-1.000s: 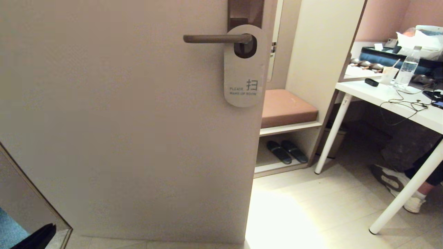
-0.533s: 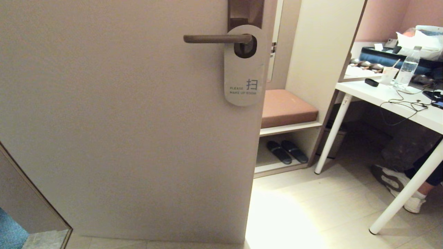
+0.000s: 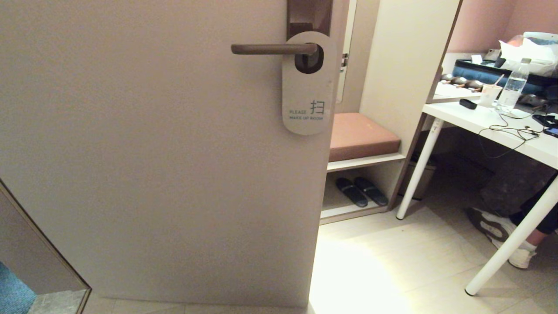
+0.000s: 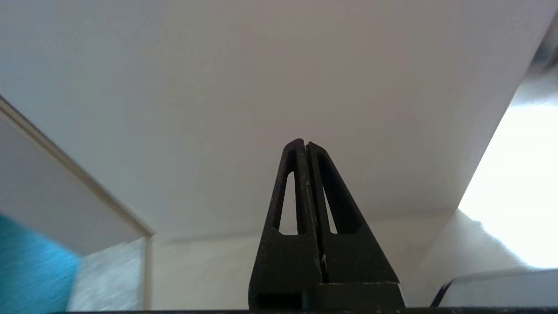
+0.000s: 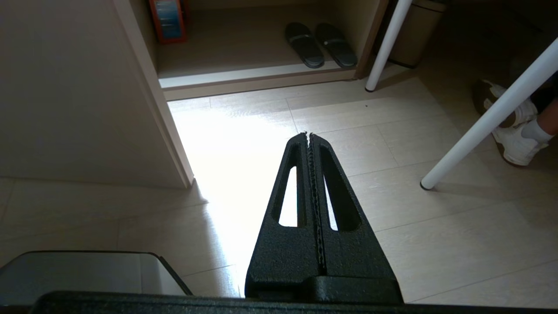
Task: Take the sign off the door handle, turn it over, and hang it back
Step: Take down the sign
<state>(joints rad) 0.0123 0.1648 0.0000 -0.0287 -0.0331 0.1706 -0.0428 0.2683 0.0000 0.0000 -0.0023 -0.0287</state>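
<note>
On the door handle point(image 3: 272, 49), the sign point(image 3: 308, 83) hung upright by its oval hole, white "make up room" side out, long axis vertical. Both hands sat low, well below it, out of the head view: the left hand point(image 4: 304, 144) faced the door, the right hand point(image 5: 309, 135) the floor, each with fingers pressed together. Nothing blocked the way up.

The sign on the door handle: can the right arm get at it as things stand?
Probably yes. The sign hangs free on the door handle with nothing in front of it. But the right claw is shut, pointing at the floor, out of the head view, so it must rise and open.
</note>
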